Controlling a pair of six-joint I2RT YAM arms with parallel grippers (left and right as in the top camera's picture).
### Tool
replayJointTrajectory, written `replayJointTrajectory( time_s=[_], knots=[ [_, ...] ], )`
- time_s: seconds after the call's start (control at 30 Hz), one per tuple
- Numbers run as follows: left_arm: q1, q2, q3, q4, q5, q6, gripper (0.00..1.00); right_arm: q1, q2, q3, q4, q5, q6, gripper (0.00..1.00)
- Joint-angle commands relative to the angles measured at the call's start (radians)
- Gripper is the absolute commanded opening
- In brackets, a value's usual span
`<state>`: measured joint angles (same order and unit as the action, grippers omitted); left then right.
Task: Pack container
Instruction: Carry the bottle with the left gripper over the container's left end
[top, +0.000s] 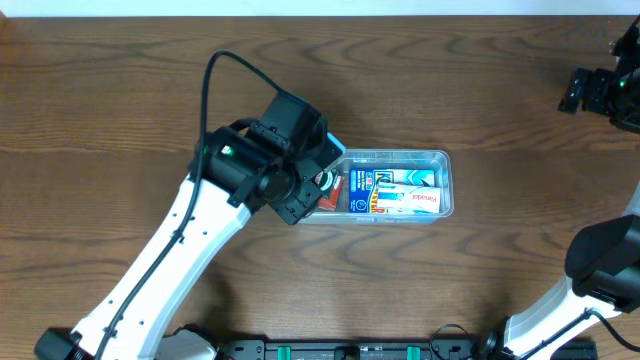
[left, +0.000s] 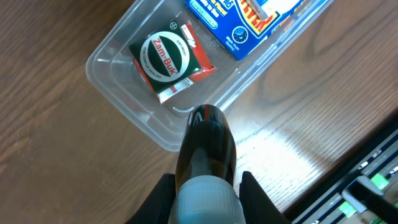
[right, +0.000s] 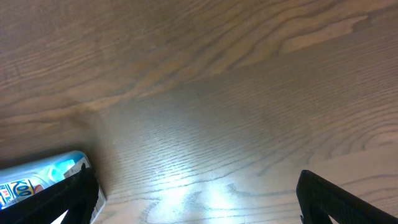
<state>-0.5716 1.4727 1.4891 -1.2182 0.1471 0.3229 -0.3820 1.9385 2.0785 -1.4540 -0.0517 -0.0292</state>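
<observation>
overhead: left arm's wrist (top: 285, 160) covers left end of container (top: 400, 153); red-green box (top: 330, 188) there mostly hidden. lettering on blue box (top: 390, 190) right of it too small to read.
left wrist view: container's far end and blue box cut by top edge; left gripper (left: 205, 143) shows as two dark fingers at bottom edge, dark glossy thing held between them at container's near rim.
right wrist view: right gripper (right: 196, 193) cut by bottom edge; blue-white packet (right: 43, 177) half behind finger, print blurred, whether inside container unclear.
</observation>
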Motion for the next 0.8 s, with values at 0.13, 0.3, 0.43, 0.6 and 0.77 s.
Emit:
replayJointTrajectory(
  time_s=[0.13, 0.3, 0.43, 0.6, 0.77],
  knots=[
    [-0.002, 0.054, 0.005, 0.047, 0.003, 0.102, 0.13, -0.004, -0.024, 0.016, -0.001, 0.002, 0.014, 0.99],
    [-0.002, 0.068, 0.005, 0.072, 0.003, 0.122, 0.13, -0.004, -0.023, 0.016, -0.001, 0.002, 0.014, 0.99],
    [-0.002, 0.073, 0.005, 0.078, 0.004, 0.151, 0.16, -0.004, -0.024, 0.016, -0.001, 0.002, 0.014, 0.99],
    [-0.002, 0.080, 0.005, 0.087, 0.004, 0.179, 0.17, -0.004, -0.023, 0.016, -0.001, 0.002, 0.014, 0.99],
    [-0.002, 0.100, 0.005, 0.098, 0.004, 0.182, 0.17, -0.004, -0.023, 0.016, -0.001, 0.002, 0.014, 0.99]
  ],
)
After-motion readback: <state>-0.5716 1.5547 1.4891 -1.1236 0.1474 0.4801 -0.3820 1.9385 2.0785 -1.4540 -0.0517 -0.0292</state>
